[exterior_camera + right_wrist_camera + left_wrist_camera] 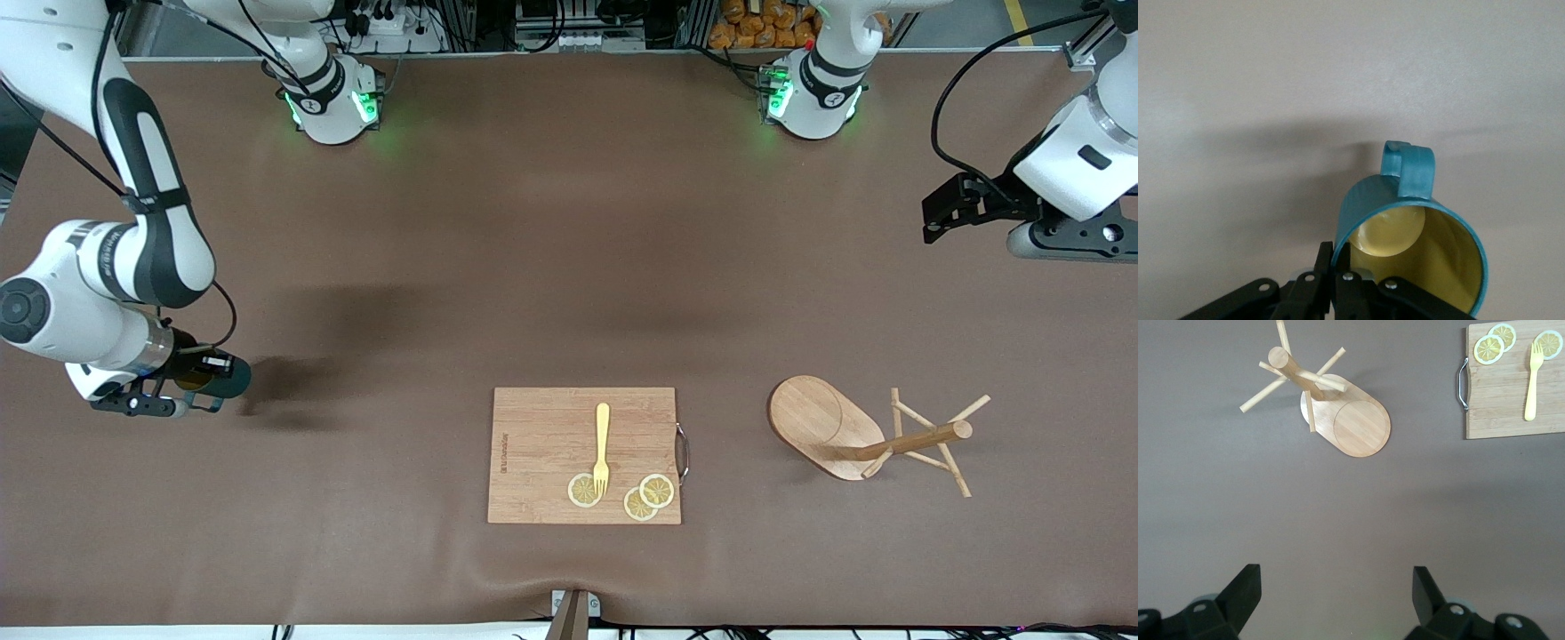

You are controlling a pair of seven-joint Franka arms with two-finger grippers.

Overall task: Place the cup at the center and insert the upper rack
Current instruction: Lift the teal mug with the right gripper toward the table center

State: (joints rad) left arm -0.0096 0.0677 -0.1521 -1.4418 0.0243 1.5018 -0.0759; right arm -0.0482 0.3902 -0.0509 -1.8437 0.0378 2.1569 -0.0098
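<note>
My right gripper [197, 384] is shut on the rim of the dark teal cup [227, 377] and holds it above the table at the right arm's end. In the right wrist view the cup [1405, 227] shows its yellowish inside and its loop handle, with one finger inside the rim and one outside. The wooden upper rack [867, 434] stands upright toward the left arm's end, oval base flat on the table, pole and pegs rising above it. It also shows in the left wrist view [1331, 407]. My left gripper [947, 209] is open and empty, high over the table.
A bamboo cutting board [542, 444] with a metal handle lies near the front camera at mid-table. On it are a yellow fork [602, 449] and three lemon slices [647, 498].
</note>
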